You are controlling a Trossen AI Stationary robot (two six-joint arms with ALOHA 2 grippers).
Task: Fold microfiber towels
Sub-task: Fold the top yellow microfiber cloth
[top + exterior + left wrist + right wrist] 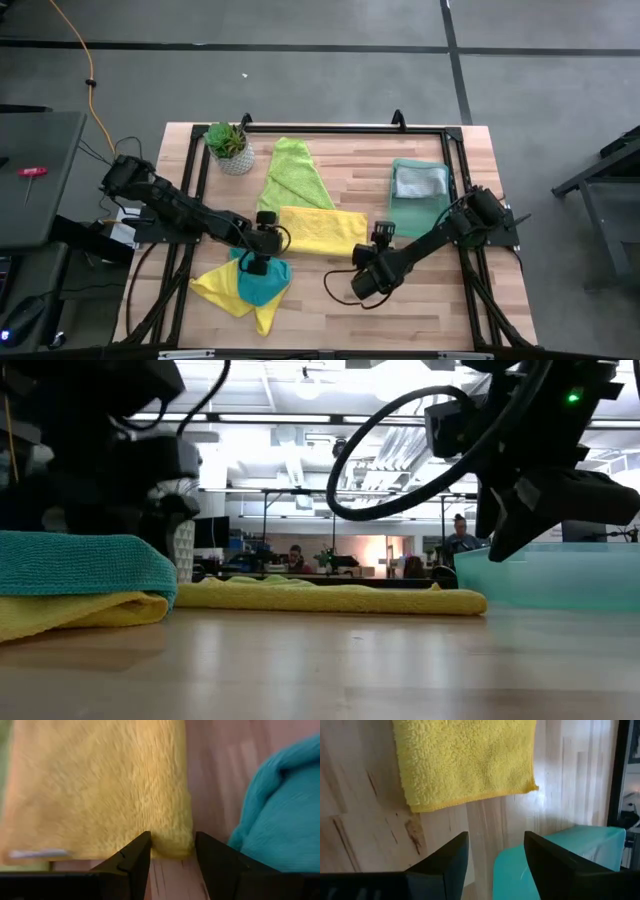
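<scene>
While the yellow towel (322,231) lies flat as a folded strip at the middle of the table (330,310), both arms sit low at its 2 short ends, which looks like the spot from which a fold gets made or let go. Left gripper (268,236) is at the strip's left end, fingers (131,860) spread with the cloth's corner sitting right between them, and I can't say they're pinching it. Right gripper (381,238) hovers just off the right end, jaws apart and empty, bare wood showing between them in its wrist view. Both forearms reach in from the side edges, angled down toward the near edge, wrists turned toward the cloth. More work waits: a lime green towel (295,175) is spread toward the far edge beside the potted plant (229,145), and a teal towel (264,284) sits on another yellow towel (225,288) near the left near corner. A grey towel (419,183) rests in the green tray (421,211) by the right edge.
</scene>
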